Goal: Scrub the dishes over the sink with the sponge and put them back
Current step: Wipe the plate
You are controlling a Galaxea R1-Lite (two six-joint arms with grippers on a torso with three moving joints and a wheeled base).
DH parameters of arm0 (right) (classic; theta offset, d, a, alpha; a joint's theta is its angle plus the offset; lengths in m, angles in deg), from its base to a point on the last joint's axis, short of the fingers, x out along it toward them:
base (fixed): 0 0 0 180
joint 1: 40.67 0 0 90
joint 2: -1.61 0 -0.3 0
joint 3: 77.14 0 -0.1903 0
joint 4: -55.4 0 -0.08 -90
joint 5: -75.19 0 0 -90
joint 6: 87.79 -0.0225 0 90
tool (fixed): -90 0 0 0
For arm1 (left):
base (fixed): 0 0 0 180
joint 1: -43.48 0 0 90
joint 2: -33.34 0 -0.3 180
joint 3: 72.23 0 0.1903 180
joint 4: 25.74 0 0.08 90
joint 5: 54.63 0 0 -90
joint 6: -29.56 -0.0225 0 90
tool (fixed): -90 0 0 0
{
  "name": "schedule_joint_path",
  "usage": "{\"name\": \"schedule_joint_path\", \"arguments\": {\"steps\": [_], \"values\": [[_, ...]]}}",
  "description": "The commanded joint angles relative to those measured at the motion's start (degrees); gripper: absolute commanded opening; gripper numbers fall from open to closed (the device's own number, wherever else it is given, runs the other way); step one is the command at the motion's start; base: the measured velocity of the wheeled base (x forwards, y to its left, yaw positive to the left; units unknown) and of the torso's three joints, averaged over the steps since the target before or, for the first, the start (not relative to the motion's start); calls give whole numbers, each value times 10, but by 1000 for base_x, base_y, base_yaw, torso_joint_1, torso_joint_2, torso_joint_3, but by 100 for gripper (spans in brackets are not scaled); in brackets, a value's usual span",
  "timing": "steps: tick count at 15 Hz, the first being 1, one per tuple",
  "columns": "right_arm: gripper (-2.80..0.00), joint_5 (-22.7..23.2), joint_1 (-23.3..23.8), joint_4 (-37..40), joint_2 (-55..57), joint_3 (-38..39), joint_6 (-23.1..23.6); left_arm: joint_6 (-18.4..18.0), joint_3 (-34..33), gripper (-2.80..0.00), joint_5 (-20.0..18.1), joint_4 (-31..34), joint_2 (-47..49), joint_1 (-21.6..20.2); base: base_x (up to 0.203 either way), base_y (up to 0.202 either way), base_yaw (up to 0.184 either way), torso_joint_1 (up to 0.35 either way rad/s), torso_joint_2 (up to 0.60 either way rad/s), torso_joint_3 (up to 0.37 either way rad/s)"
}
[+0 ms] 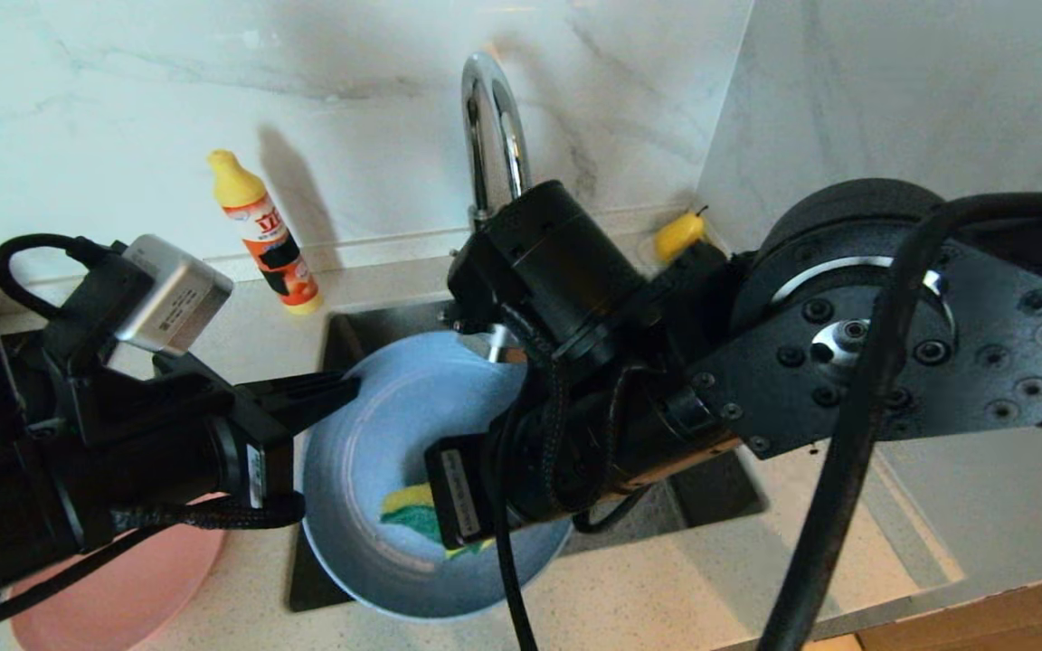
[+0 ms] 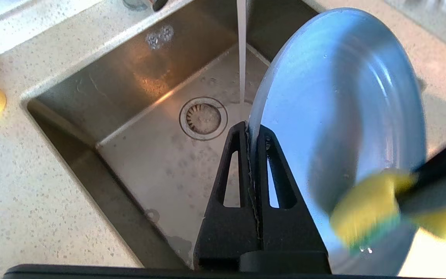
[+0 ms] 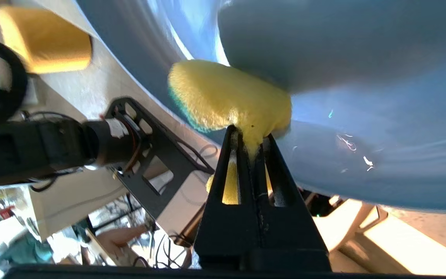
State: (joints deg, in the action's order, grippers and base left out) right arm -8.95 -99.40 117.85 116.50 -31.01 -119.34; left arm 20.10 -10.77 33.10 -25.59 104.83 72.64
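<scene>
Left gripper [image 2: 251,130] pinching blue plate [image 1: 367,452] by its rim, tilted over sink [image 2: 138,128]; right gripper [image 3: 251,133] clamping yellow sponge [image 3: 227,100] against plate's face.

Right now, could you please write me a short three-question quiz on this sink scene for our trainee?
1. True or false: the left gripper is shut on the rim of the blue plate.
2. What does the right gripper hold? A) the yellow pear B) the sponge C) the detergent bottle
3. Fill in: the tap is running, and its water falls into the ____ beside the tilted plate.

Key:
1. True: the plate's edge sits pinched between its fingers.
2. B; the sponge is pressed against the plate's inner face.
3. sink
</scene>
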Motion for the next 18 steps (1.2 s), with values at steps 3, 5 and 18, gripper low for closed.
{"name": "schedule_joint_path", "arguments": {"steps": [3, 5, 18], "values": [[-280, 0, 20, -7, -29, -1, -1, 0, -4, -280, 0, -2, -3, 0, 0, 0, 0, 0, 0, 0], [-280, -1, 33, -11, -43, 0, -1, -1, 0, -280, 0, -2, -3, 0, 0, 0, 0, 0, 0, 0], [-280, 0, 27, 80, -56, 46, 1, 9, 28, -280, 1, -2, 4, -2, 0, 0, 0, 0, 0, 0]]}}
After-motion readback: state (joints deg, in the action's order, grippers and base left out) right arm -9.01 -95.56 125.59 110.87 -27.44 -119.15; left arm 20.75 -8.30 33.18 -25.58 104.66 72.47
